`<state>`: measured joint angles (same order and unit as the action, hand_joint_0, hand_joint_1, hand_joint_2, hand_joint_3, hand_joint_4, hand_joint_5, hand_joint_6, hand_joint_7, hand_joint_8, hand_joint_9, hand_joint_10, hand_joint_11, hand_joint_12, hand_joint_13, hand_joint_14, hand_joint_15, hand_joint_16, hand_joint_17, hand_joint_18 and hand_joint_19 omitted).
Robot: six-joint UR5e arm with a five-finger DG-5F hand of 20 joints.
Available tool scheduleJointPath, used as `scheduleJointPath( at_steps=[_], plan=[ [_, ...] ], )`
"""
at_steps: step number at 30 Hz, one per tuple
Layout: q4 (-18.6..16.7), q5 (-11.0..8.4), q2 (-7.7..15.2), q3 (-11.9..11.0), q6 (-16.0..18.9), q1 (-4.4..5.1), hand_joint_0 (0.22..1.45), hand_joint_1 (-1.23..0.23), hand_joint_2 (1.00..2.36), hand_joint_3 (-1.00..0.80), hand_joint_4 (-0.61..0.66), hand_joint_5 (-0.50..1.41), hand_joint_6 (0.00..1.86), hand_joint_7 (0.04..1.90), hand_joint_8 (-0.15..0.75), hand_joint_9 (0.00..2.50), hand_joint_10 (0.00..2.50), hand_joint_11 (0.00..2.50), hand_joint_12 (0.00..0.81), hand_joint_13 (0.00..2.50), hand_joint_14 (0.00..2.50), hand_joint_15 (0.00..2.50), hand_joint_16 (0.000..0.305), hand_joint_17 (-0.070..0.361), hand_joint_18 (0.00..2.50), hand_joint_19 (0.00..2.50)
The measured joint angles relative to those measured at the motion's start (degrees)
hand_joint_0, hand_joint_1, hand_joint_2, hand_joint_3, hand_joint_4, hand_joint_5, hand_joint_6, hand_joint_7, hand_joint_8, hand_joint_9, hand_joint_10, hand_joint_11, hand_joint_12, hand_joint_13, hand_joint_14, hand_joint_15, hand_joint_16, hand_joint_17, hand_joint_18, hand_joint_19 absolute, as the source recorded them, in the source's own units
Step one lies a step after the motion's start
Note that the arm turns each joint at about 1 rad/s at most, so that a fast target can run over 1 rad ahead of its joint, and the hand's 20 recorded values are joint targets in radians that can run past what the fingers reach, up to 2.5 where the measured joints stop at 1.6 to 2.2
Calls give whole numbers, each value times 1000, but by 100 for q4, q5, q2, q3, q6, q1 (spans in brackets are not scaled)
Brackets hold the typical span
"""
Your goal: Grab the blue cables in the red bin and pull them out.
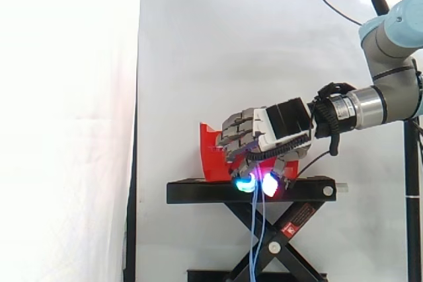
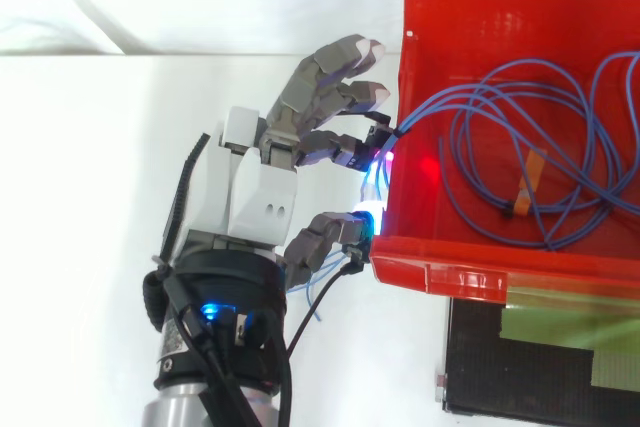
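Side view, lower centre: black stand (image 1: 198, 193) in front. Top view, left centre: hand (image 2: 255, 192) wide open at blue cables (image 2: 440, 105) at left wall of red bin (image 2: 480, 272), wall in way of coil. Thin blue strands looped inside bin, taped orange (image 2: 530, 172); loose ends hanging past stand. White curtain (image 1: 231, 44) behind.

The bin (image 2: 520, 7) is bright red. The blue cables (image 2: 470, 107) in it carry a small orange bit of tape (image 2: 530, 175). The hand (image 2: 255, 192) is grey and white, and its fingertips (image 1: 244, 185) glow cyan, white and pink. The stand (image 1: 198, 193) is black. The arm (image 1: 406, 18) is light blue and silver. The curtain (image 1: 198, 44) is white.
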<state>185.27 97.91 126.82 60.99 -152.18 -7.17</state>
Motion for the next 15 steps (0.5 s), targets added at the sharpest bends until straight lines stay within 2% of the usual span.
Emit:
scheduleJointPath(
  at_steps=[15],
  plan=[
    [-25, 0, 0, 48, 0, 2, 773, -1009, 1000, -1000, 56, 852, 341, 630, 235, 758, 24, 630, 327, 542, 17, 424, 43, 97, 366, 535]
  ],
)
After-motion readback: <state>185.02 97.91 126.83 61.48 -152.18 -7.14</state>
